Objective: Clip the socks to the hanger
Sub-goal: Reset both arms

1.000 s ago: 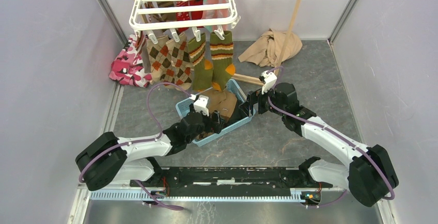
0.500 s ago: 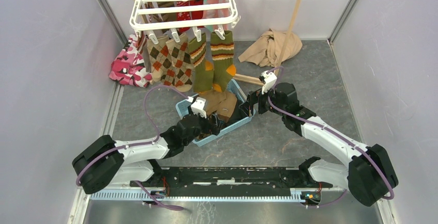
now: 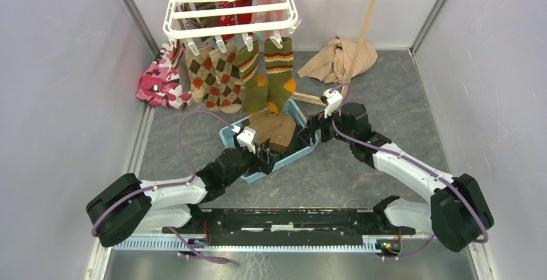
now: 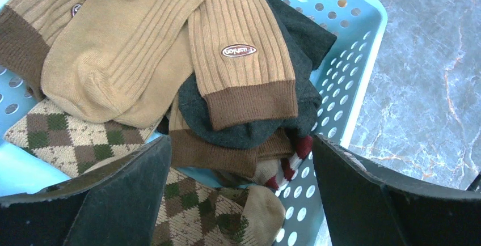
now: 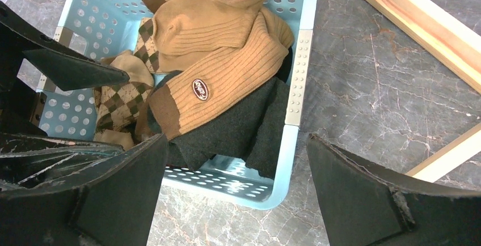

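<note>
1. Tan ribbed socks with brown cuffs lie heaped in the light-blue perforated plastic basket. Under them are a dark grey sock and cream-and-brown argyle socks.
2. Beyond the basket's far side hangs the white plastic rectangular hanger. Brown-orange argyle socks and olive-green socks with orange heels are clipped beneath it.
3. Over the basket's near part hovers the left gripper, jaws spread wide and holding nothing.
4. At the basket's right edge is the right gripper, likewise wide apart and empty.
5. A pink camouflage garment lies beyond the basket to its left, and a crumpled beige cloth beyond it to its right.
6. A pale wooden slat lies on the floor near the basket's far-right side.
</note>
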